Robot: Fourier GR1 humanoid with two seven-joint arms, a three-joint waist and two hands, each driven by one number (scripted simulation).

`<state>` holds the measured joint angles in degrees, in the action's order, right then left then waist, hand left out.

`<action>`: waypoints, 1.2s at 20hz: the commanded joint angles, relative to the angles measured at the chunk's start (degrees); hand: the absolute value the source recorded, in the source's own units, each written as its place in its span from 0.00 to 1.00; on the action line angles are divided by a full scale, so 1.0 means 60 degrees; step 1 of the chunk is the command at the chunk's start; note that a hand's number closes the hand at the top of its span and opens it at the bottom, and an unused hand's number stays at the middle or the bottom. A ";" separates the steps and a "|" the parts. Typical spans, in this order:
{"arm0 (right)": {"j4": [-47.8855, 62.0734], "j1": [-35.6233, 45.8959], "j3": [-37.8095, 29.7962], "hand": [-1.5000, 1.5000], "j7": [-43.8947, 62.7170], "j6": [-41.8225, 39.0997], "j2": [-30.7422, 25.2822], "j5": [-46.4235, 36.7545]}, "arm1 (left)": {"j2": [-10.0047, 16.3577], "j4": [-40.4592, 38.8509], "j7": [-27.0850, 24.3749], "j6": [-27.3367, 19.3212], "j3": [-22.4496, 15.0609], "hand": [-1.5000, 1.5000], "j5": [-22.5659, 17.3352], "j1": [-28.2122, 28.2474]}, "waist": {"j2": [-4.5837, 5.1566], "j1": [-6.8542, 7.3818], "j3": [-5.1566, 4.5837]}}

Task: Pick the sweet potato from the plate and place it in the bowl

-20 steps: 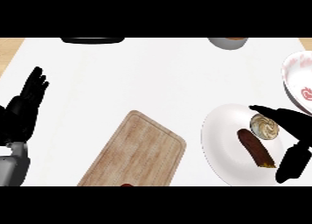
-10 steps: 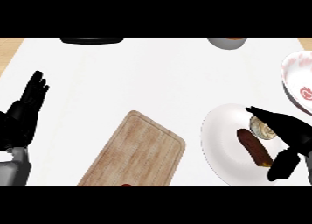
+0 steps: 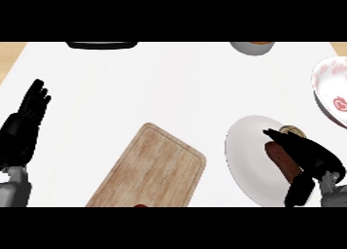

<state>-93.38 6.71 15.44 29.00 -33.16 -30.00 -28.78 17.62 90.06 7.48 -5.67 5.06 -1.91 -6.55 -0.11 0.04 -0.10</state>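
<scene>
Probably stiff, solid and moderately heavy for its size, this reddish-brown, elongated sweet potato [image 3: 275, 154]; unlikely to bruise or break, but rounded and tapered, so apt to roll or slide on a smooth surface. Best taken across the thick middle, thumb on one long side and fingers on the other, not by a narrowing end. Dark and matt in look, slightly lumpy, laid diagonally from upper left to lower right. Lies on the white round plate [image 3: 242, 160] at the lower right of the frame, in the plate's right half, just below a small tan round item [image 3: 293, 130] too hidden to name. Covered along its right side by the black right hand [image 3: 314, 156], entering from the lower right corner: fingers [image 3: 276, 135] stretched out along the potato, thumb [image 3: 299, 190] spread apart toward the lower edge, not closed round anything; contact with the potato hard to judge. Destined for the white bowl with red markings [image 3: 334, 87] at the right edge, above the plate and apart from it. Resting at the left edge, fingers up and straight, the black left hand [image 3: 22, 133]. Between the two hands, at lower centre, a pale wooden cutting board [image 3: 150, 170].
</scene>
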 commanded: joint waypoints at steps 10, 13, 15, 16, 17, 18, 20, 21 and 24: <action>0.1645 0.0134 -0.0134 0.00 -0.0818 0.0489 0.1338 -0.1538 | -0.0330 -0.0057 -0.0163 0.0186 0.0303 0.50 0.0377 0.0068 | 0.0017 0.0051 0.0019; 0.1690 -0.0034 -0.0314 1.00 -0.1305 0.0106 0.1280 -0.1014 | -0.0417 0.0062 0.0348 0.0179 0.0124 0.50 0.0371 -0.0327 | 0.0021 0.0032 0.0022; 0.2404 0.0498 0.0083 1.00 -0.1867 0.0579 0.1488 -0.1614 | -0.0004 -0.0871 -0.0092 0.0621 0.0661 0.50 0.0047 -0.0750 | 0.0046 0.0035 0.0019; 0.1925 0.0138 -0.0081 1.00 -0.2098 0.0443 0.1211 -0.1511 | -0.0331 -0.0003 -0.0335 0.0419 0.0381 0.50 0.0281 0.0207 | 0.0017 0.0043 0.0019; 0.2865 0.0644 -0.0259 1.00 -0.2376 0.0743 0.1374 -0.1610 | -0.0232 -0.0100 -0.0006 0.0570 0.0443 0.50 0.0117 -0.0166 | 0.0033 0.0072 0.0022; 0.2792 0.0719 -0.0085 1.00 -0.2044 0.0717 0.1637 -0.1764 | -0.0402 0.0147 0.0620 0.0174 0.0207 0.50 0.0418 -0.0558 | 0.0028 0.0051 0.0023; 0.2950 0.0821 -0.0304 1.00 -0.2373 0.0848 0.1692 -0.1716 | -0.0591 0.0058 -0.0084 0.0343 0.0107 0.50 0.0452 -0.0041 | 0.0027 0.0048 0.0020; 0.2726 0.0379 -0.0366 1.00 -0.2610 0.0882 0.1391 -0.1767 | -0.0267 0.0418 0.0434 0.0287 0.0488 0.50 0.0351 -0.0066 | 0.0016 0.0034 0.0021; 0.3130 0.1067 -0.0583 1.00 -0.2557 0.0921 0.1615 -0.1917 | -0.0158 -0.0322 -0.0254 0.0603 0.0694 0.50 0.0313 -0.0039 | 0.0026 0.0027 0.0017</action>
<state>-78.55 11.47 13.91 14.48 -27.18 -20.72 -40.22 15.89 90.01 7.39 -2.95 7.67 0.02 -7.11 -0.83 0.42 -0.81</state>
